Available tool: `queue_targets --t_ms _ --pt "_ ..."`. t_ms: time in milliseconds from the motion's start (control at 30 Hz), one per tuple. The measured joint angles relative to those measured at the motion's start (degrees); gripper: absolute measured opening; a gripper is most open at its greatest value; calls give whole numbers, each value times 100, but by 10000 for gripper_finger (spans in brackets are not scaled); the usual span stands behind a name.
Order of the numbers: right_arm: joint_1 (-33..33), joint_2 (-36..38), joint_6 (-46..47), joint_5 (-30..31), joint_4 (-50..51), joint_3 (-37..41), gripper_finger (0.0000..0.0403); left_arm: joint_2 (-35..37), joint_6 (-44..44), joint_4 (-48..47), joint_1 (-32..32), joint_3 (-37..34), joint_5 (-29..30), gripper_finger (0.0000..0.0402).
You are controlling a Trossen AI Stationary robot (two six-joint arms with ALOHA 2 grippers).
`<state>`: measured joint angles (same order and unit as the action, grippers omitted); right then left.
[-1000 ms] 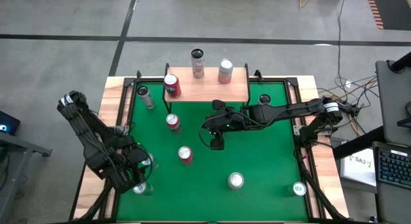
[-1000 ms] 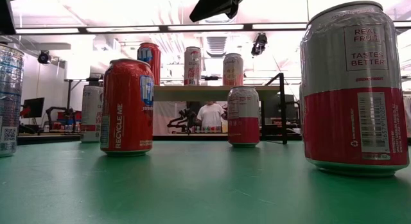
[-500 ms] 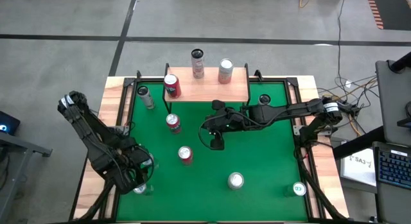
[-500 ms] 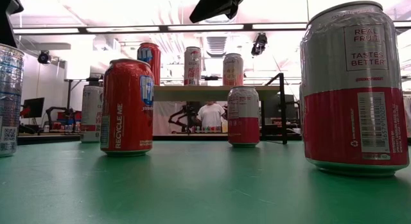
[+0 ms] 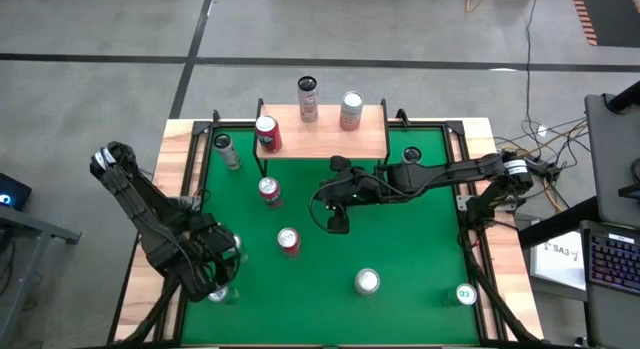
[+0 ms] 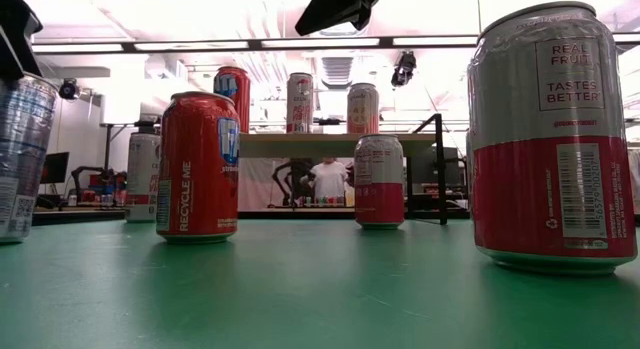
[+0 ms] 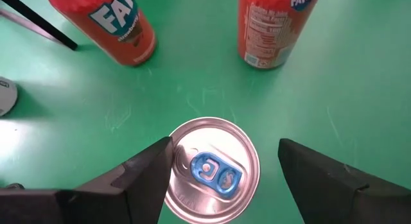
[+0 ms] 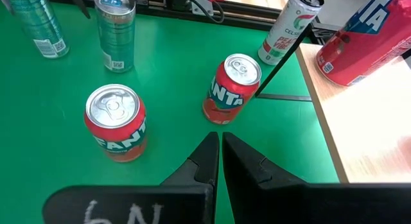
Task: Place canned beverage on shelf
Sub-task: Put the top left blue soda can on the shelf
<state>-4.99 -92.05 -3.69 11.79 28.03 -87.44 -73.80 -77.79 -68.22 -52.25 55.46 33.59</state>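
Starting at the left of the high view, the left hand (image 5: 214,280) is seen low over the near-left corner of the green surface (image 5: 400,239). Its fingers (image 7: 144,169) are spread wide to either side of a silver can (image 7: 210,170), viewed from above in the left wrist view; whether the pads touch the can cannot be told. In the low view this can (image 6: 20,159) is seen tilted at the frame's left edge.

Further right, two orange-red cans are noted standing upright on the surface: one toward the shelf (image 5: 269,192), one nearer the middle (image 5: 288,242). A slim can (image 5: 228,151) is placed by the far-left corner.

The shelf (image 5: 370,141) is set at the far edge, its bare-wood top on black legs. Three cans are carried on it: a red can (image 5: 267,134) at its left, a slim pale can (image 5: 308,98) and a silver can (image 5: 350,110) toward the back.

The right hand (image 5: 337,217) is held above the middle of the surface, its fingers (image 8: 205,161) pressed together with nothing between them.

Right of it, two silver-topped cans are recorded near the front edge.
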Motion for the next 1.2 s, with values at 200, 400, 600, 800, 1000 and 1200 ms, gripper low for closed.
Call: queue_targets --t_ms 200,400,600,800,1000,1200 --pt "0 0 7 0 2 2 13 -2 -50 18 0 -35 36 267" --pt "0 0 5 0 0 2 13 3 -511 -63 2 -192 101 267" --pt "0 0 10 0 0 2 13 9 -538 32 0 -134 -9 267" --pt "0 0 23 0 0 2 13 2 -536 35 -9 29 -214 267" --pt "0 0 25 0 0 2 13 2 -668 20 -9 44 -241 267" --pt "0 0 25 0 0 2 13 -7 -684 -72 -7 113 -295 267"
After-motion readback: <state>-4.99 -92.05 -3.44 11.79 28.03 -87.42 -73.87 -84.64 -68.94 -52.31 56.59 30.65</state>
